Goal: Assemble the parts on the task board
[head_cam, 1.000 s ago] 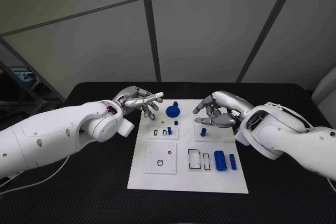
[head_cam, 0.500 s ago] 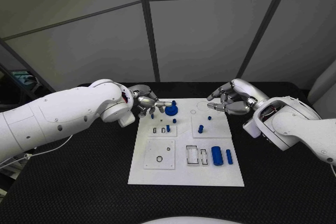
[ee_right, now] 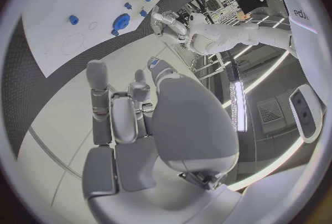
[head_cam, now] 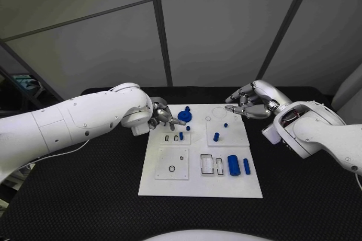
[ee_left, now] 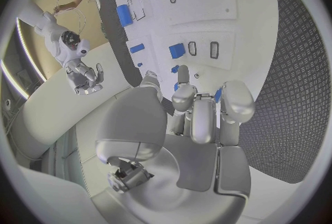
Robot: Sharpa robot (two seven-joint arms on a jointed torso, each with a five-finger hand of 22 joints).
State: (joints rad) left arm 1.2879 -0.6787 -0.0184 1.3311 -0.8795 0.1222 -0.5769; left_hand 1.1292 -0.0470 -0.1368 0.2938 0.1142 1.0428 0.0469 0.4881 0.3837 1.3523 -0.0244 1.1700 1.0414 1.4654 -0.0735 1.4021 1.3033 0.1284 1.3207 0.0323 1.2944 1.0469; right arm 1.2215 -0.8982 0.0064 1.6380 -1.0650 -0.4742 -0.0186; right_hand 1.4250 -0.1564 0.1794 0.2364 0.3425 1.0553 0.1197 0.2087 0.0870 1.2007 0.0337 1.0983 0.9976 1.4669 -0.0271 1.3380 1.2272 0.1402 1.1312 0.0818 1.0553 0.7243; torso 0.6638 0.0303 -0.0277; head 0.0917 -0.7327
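So the left hand (head_cam: 162, 117) sits at the task board's (head_cam: 200, 183) far left corner, fingers curled downward and bunched close together. In the left wrist view there's a bit of blue between the fingertips (ee_left: 181, 77), but I honestly cannot tell whether it's pinching a part or just hovering over one. Right beside it stands the blue gear-shaped part (head_cam: 184, 116).

The right hand (head_cam: 251, 102) hangs off the board's far right corner, above the black table (head_cam: 90, 199), fingers bent and somewhat apart, nothing in them.

Further out on the board: two small blue pegs (head_cam: 215, 137) standing in the right raised plate, another small peg (head_cam: 181, 137) in the left one next to two slots. Nearer the robot, a fat blue cylinder (head_cam: 233, 165) and a thin blue bar (head_cam: 246, 166) lie side by side close to the board's right edge, just beside two rectangular outlined pockets (head_cam: 212, 165). The near-left plate (head_cam: 172, 162) has a small ring hole and a larger one.

Room-wise, there's open black mat on both sides of the board and a broad strip in front of it. The board's near edge is well apart from both hands.

Only writing I can make out is something like "rpa" on the robot's own white body in the right wrist view, cut off.
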